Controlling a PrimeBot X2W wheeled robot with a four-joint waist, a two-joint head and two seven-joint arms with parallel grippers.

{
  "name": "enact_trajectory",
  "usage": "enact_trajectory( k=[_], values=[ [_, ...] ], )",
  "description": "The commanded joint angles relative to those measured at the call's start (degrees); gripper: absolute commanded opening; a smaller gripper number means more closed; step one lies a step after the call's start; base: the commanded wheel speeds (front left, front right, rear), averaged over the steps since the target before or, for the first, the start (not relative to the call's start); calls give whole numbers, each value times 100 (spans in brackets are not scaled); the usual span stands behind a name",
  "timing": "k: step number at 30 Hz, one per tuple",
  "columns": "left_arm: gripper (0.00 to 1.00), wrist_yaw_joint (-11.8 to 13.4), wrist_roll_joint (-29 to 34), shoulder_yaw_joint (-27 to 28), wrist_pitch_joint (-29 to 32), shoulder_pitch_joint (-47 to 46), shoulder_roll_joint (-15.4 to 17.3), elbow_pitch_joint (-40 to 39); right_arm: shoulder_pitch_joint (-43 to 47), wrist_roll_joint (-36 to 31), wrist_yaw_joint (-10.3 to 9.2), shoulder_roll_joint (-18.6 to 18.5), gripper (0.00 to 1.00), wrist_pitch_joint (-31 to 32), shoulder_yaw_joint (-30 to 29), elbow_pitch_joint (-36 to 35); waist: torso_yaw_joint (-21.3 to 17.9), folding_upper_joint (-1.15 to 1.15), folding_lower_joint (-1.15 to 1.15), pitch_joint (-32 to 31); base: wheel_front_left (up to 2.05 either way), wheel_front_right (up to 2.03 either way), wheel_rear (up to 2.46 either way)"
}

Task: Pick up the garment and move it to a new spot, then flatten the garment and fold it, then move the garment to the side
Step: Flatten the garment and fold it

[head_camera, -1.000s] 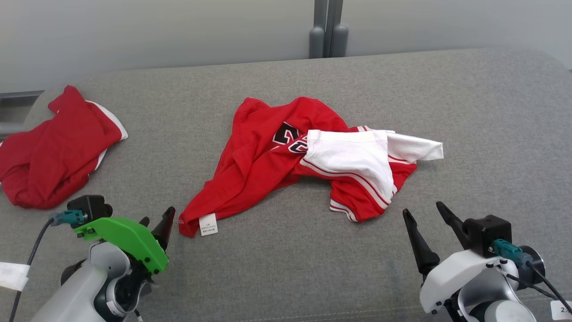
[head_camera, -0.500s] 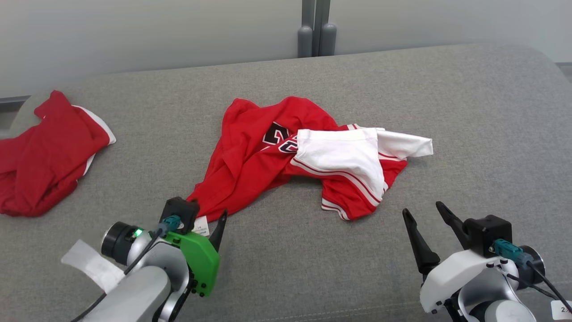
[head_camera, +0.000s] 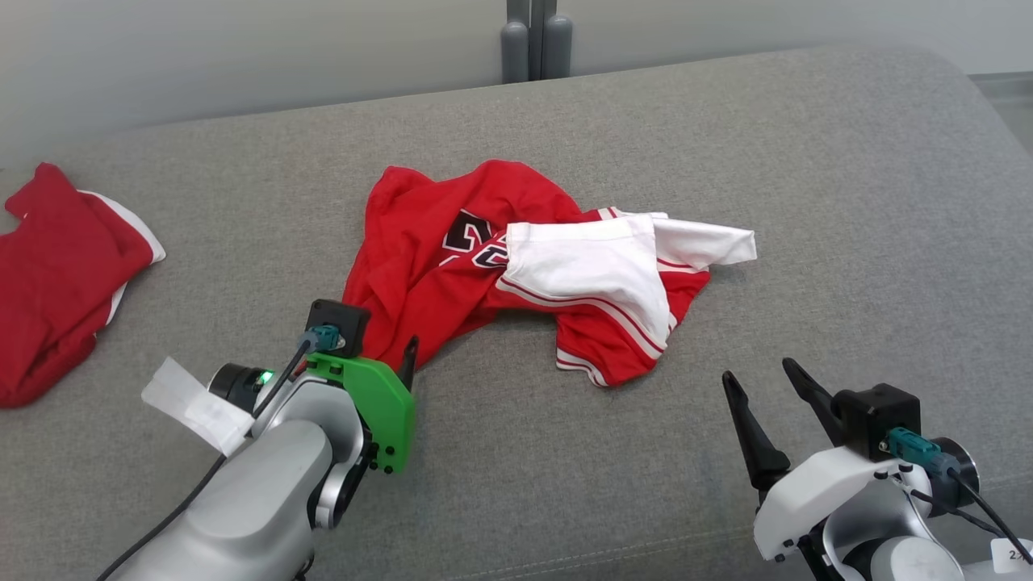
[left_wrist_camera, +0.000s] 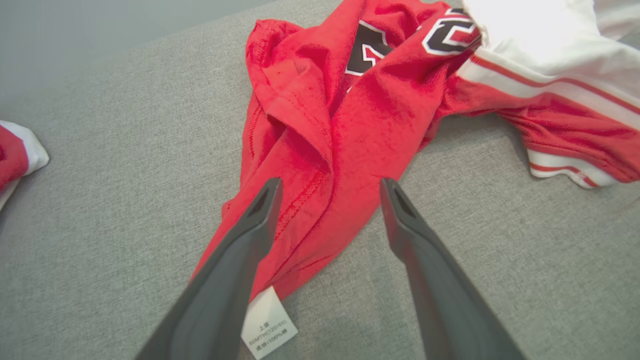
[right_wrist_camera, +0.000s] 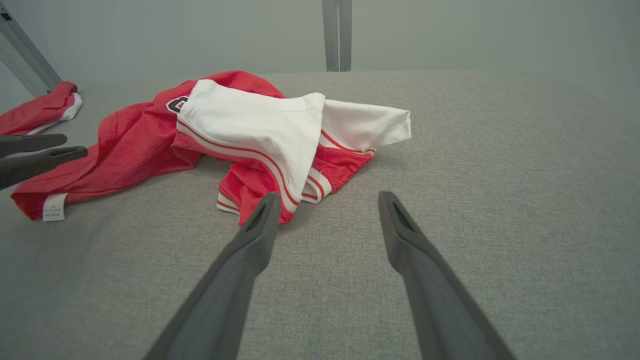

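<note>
The garment is a crumpled red jersey with white sleeves and black-and-white numbers, lying mid-way across the grey cushioned surface. My left gripper is open over its near-left corner. In the left wrist view the two fingers of that gripper straddle the red hem of the garment, with a white care label just below; I cannot tell whether they touch the cloth. My right gripper stands open over bare cushion, near the garment's right end. Through the right wrist view, the right gripper points past the white sleeve.
A second red and white garment lies bunched at the far left edge. Two grey posts stand behind the cushion against a pale wall. The cushion's rounded right end drops off at the upper right.
My left arm has swung forward and rightward, bringing its open fingers over the garment's near-left corner. The head camera has shifted, sliding the scene left. The right gripper has stayed put.
</note>
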Motion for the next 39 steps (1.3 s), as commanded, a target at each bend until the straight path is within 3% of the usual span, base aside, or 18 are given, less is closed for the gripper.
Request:
enact_trajectory(
  k=[1, 3, 6, 7, 8, 11, 18, 19, 20, 27, 35, 39],
  values=[
    [100, -30, -55, 27, -8, -120, -34, 65, -70, 8, 0, -19, 100, -37, -1, 7, -62, 0, 0, 50, 0, 0, 0],
    [100, -59, -79, 56, 7, -191, -76, 201, -70, -4, 0, -19, 100, -37, 8, 10, -113, 0, 0, 77, 0, 0, 0],
    [88, -106, -175, 124, 35, -290, -162, 392, -81, -15, 0, -19, 100, -32, 24, 7, -189, 0, 0, 112, 0, 0, 0],
    [82, -100, -196, 146, 54, -323, -172, 476, -77, -20, 0, -19, 100, -30, 28, 5, -211, 0, 0, 119, 0, 0, 0],
    [68, -90, -202, 153, 81, -353, -170, 543, -71, -23, 0, -19, 100, -28, 29, 4, -233, 0, 0, 125, 0, 0, 0],
    [43, -118, -287, 196, 146, -422, -239, 786, -62, -38, 0, -19, 100, -30, 24, -5, -291, 0, 0, 145, 0, 0, 0],
    [22, -175, -431, 273, 195, -489, -332, 1086, -51, -56, 0, -19, 100, -11, 28, -33, -328, 0, 0, 179, 0, 0, 0],
    [14, -187, -440, 278, 177, -497, -333, 1124, -57, -57, 0, -19, 100, -10, 30, -33, -329, 0, 0, 179, 0, 0, 0],
    [0, -190, -469, 303, 141, -504, -338, 1152, -60, -59, 0, -19, 100, -10, 29, -31, -327, 0, 0, 180, 0, 0, 0],
    [0, -110, -569, 595, -207, -653, -175, 1270, -58, -51, 0, -19, 100, -14, 22, -13, -294, 0, 0, 159, 0, 0, 0],
    [0, -167, -447, 648, -182, -921, 352, 1447, -79, -66, 0, -19, 100, 13, 64, -64, -298, 0, 0, 250, 0, 0, 0],
    [0, -74, -327, 651, -254, -1115, 673, 1622, -127, -129, 0, -19, 100, 46, 84, -108, -326, 0, 0, 354, 0, 0, 0]
  ],
)
